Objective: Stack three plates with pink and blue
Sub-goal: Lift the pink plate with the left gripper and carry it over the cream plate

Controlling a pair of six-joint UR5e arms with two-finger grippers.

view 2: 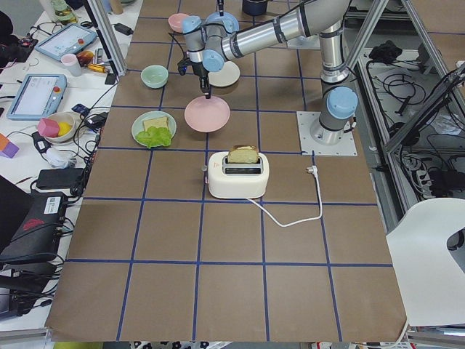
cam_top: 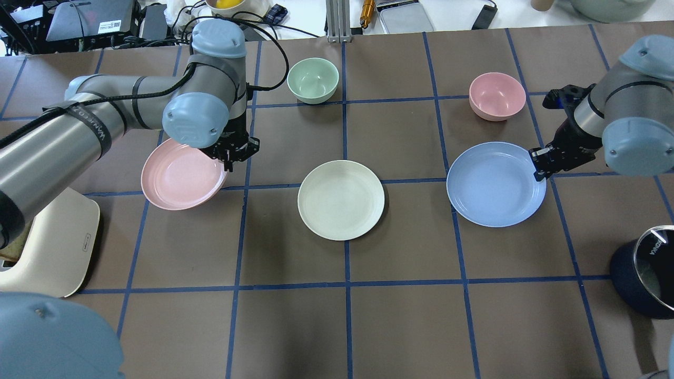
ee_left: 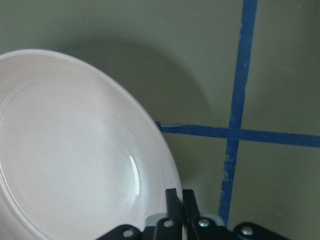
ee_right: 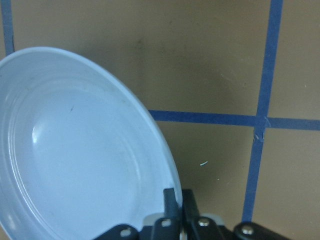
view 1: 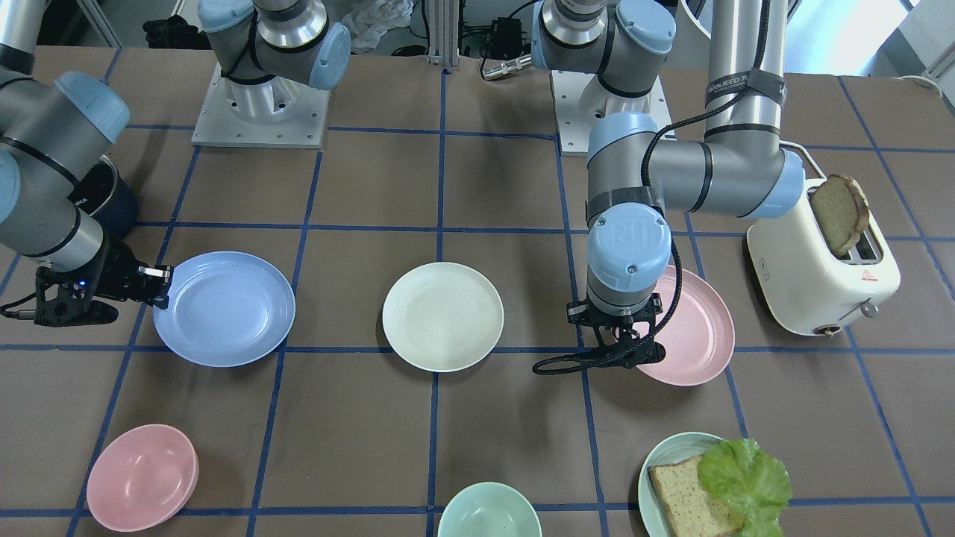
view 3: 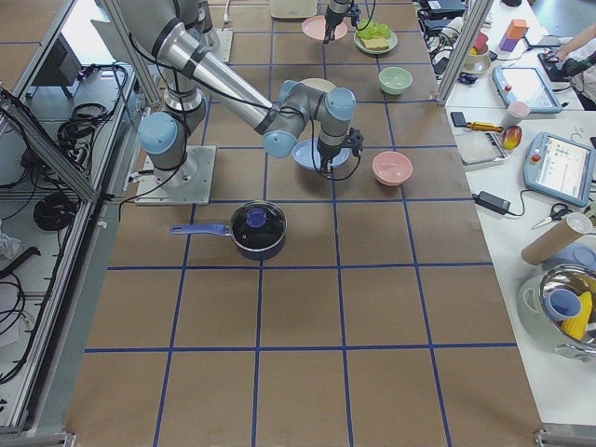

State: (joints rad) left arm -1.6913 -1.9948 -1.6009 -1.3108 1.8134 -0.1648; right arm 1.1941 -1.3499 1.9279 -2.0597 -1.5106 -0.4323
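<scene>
The table [cam_top: 400,316] is covered in matte brown sheeting, divided into squares by blue tape. In the side views, benches with tablets and cables run along its edge.

Three shallow, round, matte plates with raised rims lie in a row across the middle of the overhead view. The pink plate [cam_top: 179,176] is at the left, the cream plate [cam_top: 341,200] is in the centre, and the blue plate [cam_top: 492,184] is at the right, each well apart from the next. A glossy white toaster [view 1: 821,276] holding a slice of bread stands at the right of the front view. A mint bowl [cam_top: 313,80] and a pink bowl [cam_top: 496,96] sit toward the top of the overhead view, and a dark pot [cam_top: 645,271] sits at its right edge.

The left gripper [cam_top: 230,160] is pinched onto the pink plate's rim, its fingers nearly together. The plate casts a wide shadow and may be tilted up off the table, though this is hard to judge. The right gripper [cam_top: 539,167] is likewise clamped on the blue plate's rim, with its jaws narrow.
</scene>
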